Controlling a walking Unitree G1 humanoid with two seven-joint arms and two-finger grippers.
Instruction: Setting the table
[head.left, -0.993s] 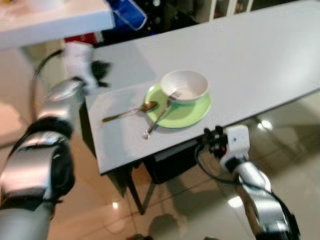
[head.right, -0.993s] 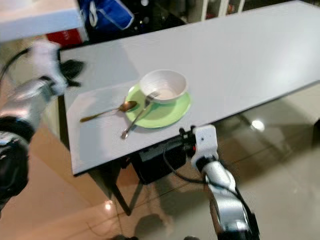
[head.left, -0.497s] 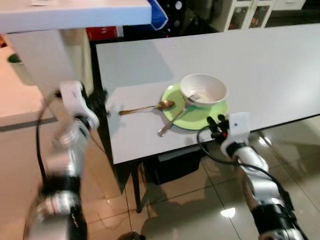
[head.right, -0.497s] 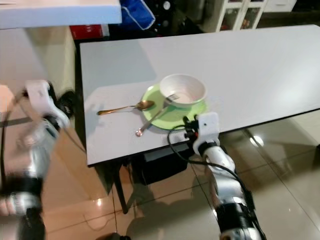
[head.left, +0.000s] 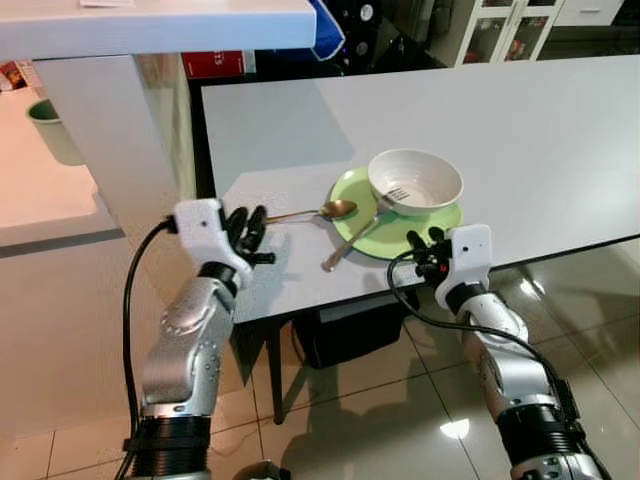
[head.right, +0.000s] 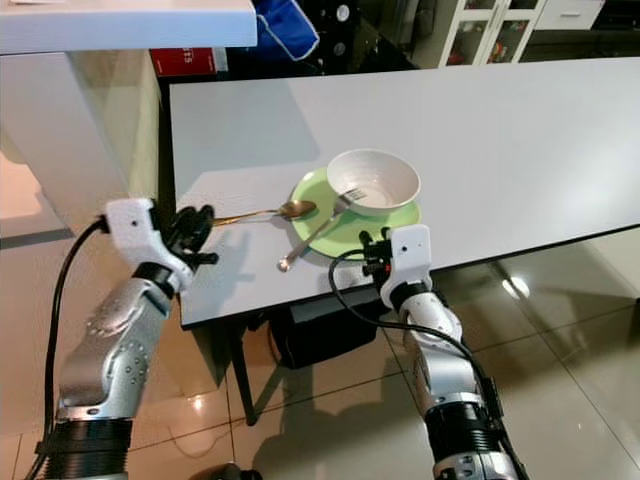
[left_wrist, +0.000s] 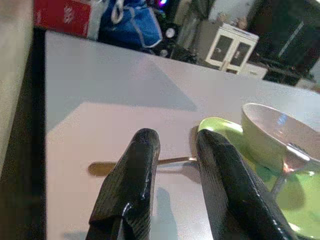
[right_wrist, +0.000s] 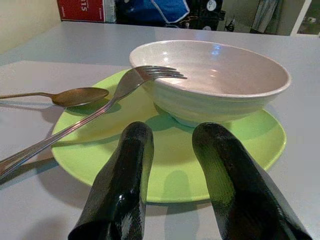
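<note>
With the fork (head.left: 352, 235) leaning on the bowl (head.left: 415, 180) and the spoon (head.left: 305, 212) lying with its head on the plate's rim, both grippers are hovering slightly open, holding nothing. I'd say the left gripper (head.left: 243, 232) should straddle the spoon handle squarely; the right gripper (head.left: 424, 243) is waiting at the plate's edge.

Bench (head.left: 520, 120) top pale grey, plain, dark edge. Plate (head.left: 395, 232) lime green, no pattern. Bowl (head.left: 415, 181) white to off-white, faint ribbed lines outside. Fork (head.left: 358, 232) silver. Spoon (head.left: 312, 212) gold-bronze, shiny. Left hand (head.left: 245, 234) black fingers on a white wrist block; right hand (head.left: 425, 246) black fingers, white block too. Arms silver with black joints, black cables. Floor (head.left: 380, 400) glossy beige tiles with light glare spots. Counter (head.left: 110, 60) white top, cream side. Cup (head.left: 55, 130) pale green. Bag (head.right: 290, 25) blue. Box (head.left: 218, 63) red with white print. Cabinet (head.left: 500, 25) white.
</note>
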